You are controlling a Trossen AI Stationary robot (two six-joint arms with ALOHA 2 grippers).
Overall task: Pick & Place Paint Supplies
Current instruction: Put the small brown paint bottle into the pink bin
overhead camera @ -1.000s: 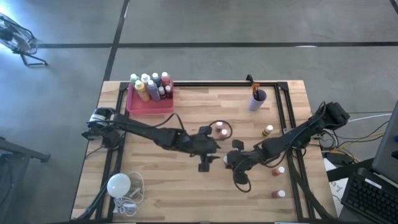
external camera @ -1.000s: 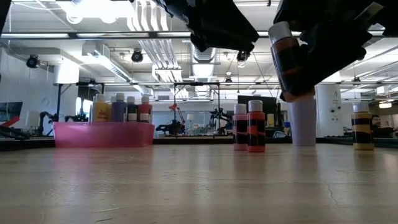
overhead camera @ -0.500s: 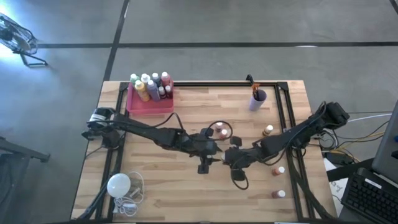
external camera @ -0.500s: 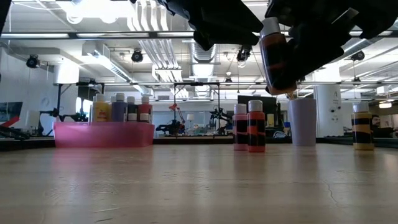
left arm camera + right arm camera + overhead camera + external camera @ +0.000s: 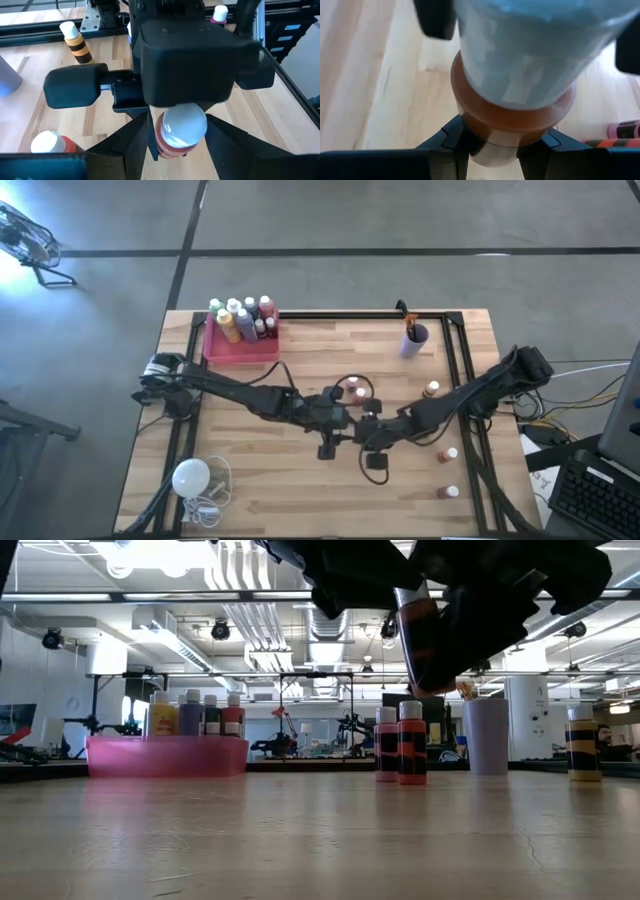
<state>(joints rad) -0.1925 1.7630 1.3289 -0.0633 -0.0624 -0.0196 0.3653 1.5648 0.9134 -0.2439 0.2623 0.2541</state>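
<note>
- Right hand (image 5: 366, 432) over mid-bench, clamped on a reddish paint bottle (image 5: 420, 635) with a white cap (image 5: 184, 125), held clear of the wood and tilted.
- Left hand (image 5: 343, 427) just beside, fingers (image 5: 227, 137) spread to either side of that same bottle, cap end between them; contact cannot be told.
- Two more reddish bottles (image 5: 400, 743) upright on the bench (image 5: 300, 490) just behind the hands.
- Pink tray (image 5: 240, 346) at the far left corner, crowded with capped bottles (image 5: 240, 315).
- Pale cup with brushes (image 5: 413, 337) near the far right edge.
- Striped bottle (image 5: 582, 742) and other small ones (image 5: 447, 472) along the right side.
- White bulb (image 5: 191, 477) at the near left corner.
</note>
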